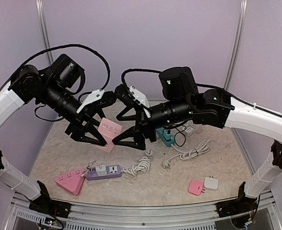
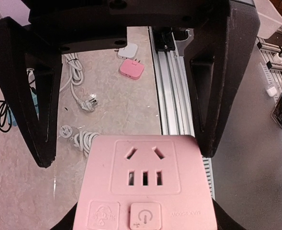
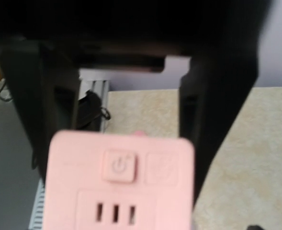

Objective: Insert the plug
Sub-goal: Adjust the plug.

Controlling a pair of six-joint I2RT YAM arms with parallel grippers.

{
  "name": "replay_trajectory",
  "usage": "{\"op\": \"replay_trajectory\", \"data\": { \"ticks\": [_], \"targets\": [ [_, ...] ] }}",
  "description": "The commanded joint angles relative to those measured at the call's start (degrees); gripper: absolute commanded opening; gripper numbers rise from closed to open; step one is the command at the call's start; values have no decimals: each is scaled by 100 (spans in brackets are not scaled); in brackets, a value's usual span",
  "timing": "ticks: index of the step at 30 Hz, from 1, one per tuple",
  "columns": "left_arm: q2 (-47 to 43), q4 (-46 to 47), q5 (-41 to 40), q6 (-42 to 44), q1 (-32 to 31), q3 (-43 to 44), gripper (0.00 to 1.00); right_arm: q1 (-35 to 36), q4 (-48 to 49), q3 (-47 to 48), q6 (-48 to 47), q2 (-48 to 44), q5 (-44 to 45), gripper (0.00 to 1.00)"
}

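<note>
A pink socket block (image 1: 110, 130) sits between my two grippers, its holed face and power button up. In the left wrist view the pink socket block (image 2: 145, 187) fills the bottom. My left gripper (image 2: 126, 158) holds the block, with a finger on each side. My right gripper (image 3: 121, 182) straddles the blurred pink socket block (image 3: 121, 187) from the opposite side, with a finger on each side and its jaws spread. A white cable with a plug (image 1: 148, 153) lies loose on the table in front.
A second white cable (image 1: 188, 154) lies to the right. A teal socket (image 1: 166, 137) with a black cord sits behind the right arm. A purple power strip (image 1: 105, 171) and a pink power strip (image 1: 69, 182) lie front left. Pink and white adapters (image 1: 203, 185) lie front right.
</note>
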Motion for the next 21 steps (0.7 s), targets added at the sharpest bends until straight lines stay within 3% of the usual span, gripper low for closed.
{"op": "replay_trajectory", "data": {
  "ticks": [1, 5, 10, 11, 14, 21],
  "targets": [
    [82, -157, -130, 275, -61, 202, 0, -54, -131, 69, -36, 205, -464, 93],
    [102, -121, -148, 232, -103, 257, 0, -51, 150, 23, 116, 328, -493, 91],
    [121, -102, -169, 186, -116, 343, 0, -53, 302, 87, 214, 464, -457, 77],
    [118, -84, -172, 160, -111, 356, 0, -54, 290, 80, 216, 473, -444, 78],
    [94, -35, -152, 110, -78, 379, 0, -58, 369, -109, 295, 397, -285, 91],
    [46, -34, -79, 151, -17, 348, 0, -71, 2085, -1531, 565, -444, -193, 95]
  ]
}}
